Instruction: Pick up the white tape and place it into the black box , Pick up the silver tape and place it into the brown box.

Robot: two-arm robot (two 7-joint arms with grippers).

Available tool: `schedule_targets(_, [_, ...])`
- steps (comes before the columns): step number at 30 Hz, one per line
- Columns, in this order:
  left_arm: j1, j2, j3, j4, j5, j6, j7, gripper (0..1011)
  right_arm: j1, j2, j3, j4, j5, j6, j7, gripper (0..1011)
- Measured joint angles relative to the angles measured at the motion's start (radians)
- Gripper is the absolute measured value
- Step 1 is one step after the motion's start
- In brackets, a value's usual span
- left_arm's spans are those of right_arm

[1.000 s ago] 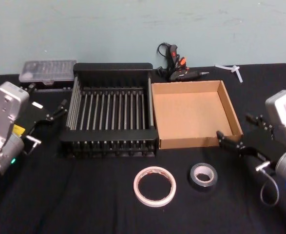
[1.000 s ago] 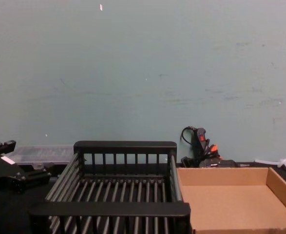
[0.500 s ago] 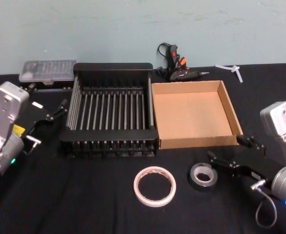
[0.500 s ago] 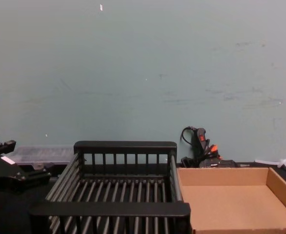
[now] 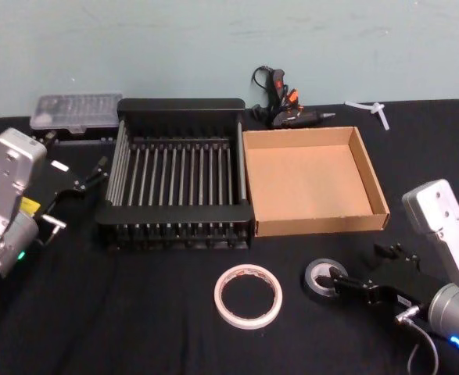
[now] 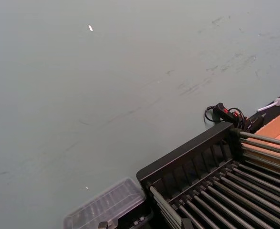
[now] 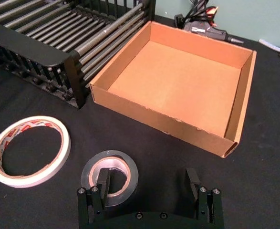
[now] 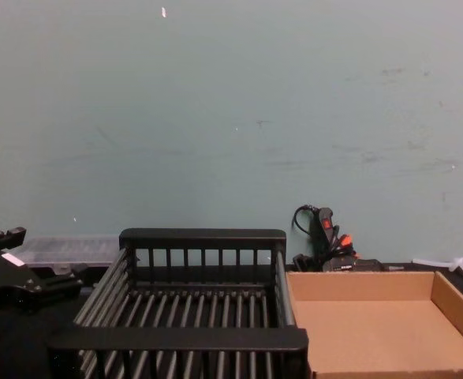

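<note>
Sitting bare, black box (image 5: 181, 112), brown box (image 5: 315, 223)

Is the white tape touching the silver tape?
Apart. The head view shows bare black cloth between the white tape and the silver tape; the right wrist view shows the same gap.

Black box (image 5: 178, 176) left of brown box (image 5: 313, 181); both tapes lie before them.

Glue gun (image 5: 285, 109) w/ coiled cord is located at table's rear edge. Clear plastic case (image 5: 76, 113) is located rear left; white plastic part (image 5: 370, 111) rear right.
</note>
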Motion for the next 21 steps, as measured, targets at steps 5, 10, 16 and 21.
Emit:
schedule_targets(5, [0.000, 0.000, 0.000, 0.000, 0.000, 0.000, 0.000, 1001, 0.008, -0.012, -0.001, 0.018, -0.010, 0.008, 0.008, 1002])
schedule_targets(10, [0.000, 0.000, 0.000, 0.000, 0.000, 0.000, 0.000, 1001, 0.019, -0.027, -0.002, 0.036, -0.021, 0.014, 0.018, 1002])
schedule_targets(16, [0.000, 0.000, 0.000, 0.000, 0.000, 0.000, 0.000, 1001, 0.032, -0.043, -0.004, 0.054, -0.034, 0.020, 0.031, 1002])
schedule_targets(21, [0.000, 0.000, 0.000, 0.000, 0.000, 0.000, 0.000, 1001, 0.040, -0.055, -0.004, 0.067, -0.043, 0.025, 0.040, 1002])
